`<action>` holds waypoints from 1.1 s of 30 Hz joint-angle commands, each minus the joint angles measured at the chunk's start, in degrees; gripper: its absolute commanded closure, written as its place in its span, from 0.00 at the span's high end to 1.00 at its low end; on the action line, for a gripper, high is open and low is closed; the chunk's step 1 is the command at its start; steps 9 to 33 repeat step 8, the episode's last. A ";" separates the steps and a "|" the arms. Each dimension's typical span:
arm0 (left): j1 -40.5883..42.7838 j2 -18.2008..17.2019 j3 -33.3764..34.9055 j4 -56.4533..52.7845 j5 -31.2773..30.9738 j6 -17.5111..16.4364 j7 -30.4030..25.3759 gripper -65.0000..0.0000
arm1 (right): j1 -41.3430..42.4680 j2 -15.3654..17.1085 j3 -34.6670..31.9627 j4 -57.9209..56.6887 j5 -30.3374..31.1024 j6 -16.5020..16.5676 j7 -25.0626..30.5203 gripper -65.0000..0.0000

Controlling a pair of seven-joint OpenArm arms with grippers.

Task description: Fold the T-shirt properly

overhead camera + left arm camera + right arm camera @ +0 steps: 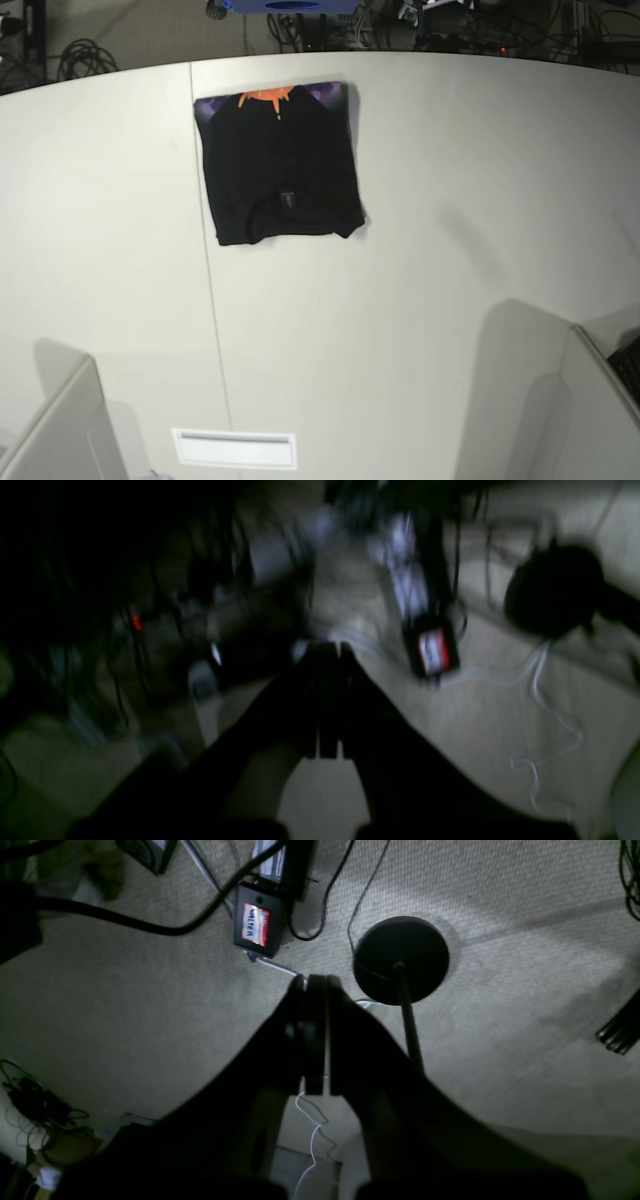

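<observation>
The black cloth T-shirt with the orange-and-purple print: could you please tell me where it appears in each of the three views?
Base: the folded black cloth T-shirt lies on the white table, upper left of centre, its print at the far edge.
Left wrist: not in it; blurred floor only.
Right wrist: not in it; carpet floor only.
Shared landmark, wrist views only: the black box with a red-and-white label; beside it the round black stand base.
</observation>
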 commanded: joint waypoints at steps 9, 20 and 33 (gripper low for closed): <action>-0.36 -1.77 0.00 -2.41 0.24 -0.11 0.50 0.00 | 0.51 -1.92 -0.13 -0.53 -0.17 0.12 0.23 0.00; -0.36 -1.77 0.00 -2.41 0.24 -0.11 0.50 0.00 | 0.51 -1.92 -0.13 -0.53 -0.17 0.12 0.23 0.00; -0.36 -1.77 0.00 -2.41 0.24 -0.11 0.50 0.00 | 0.51 -1.92 -0.13 -0.53 -0.17 0.12 0.23 0.00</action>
